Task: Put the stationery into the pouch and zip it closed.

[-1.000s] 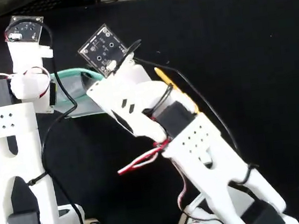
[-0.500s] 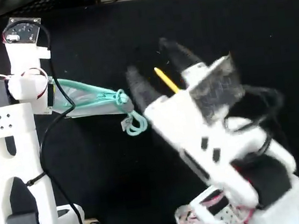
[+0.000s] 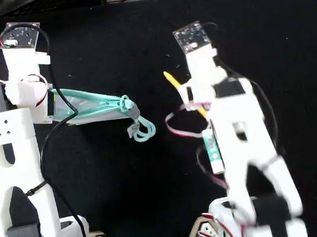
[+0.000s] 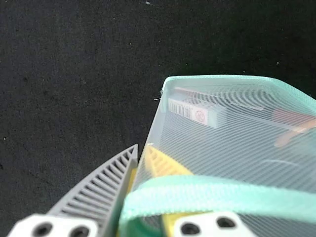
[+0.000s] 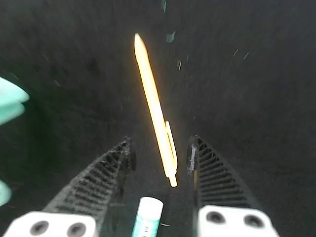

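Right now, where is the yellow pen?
In the high view the yellow pen lies on the black table, right of the pouch, partly under the right arm. The right wrist view shows it between the right end effector's open fingers.

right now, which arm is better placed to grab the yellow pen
Right, most likely. The right gripper is open, and the yellow pen lies between its fingers in the right wrist view. The left gripper is shut on the pouch, so it is busy holding that.
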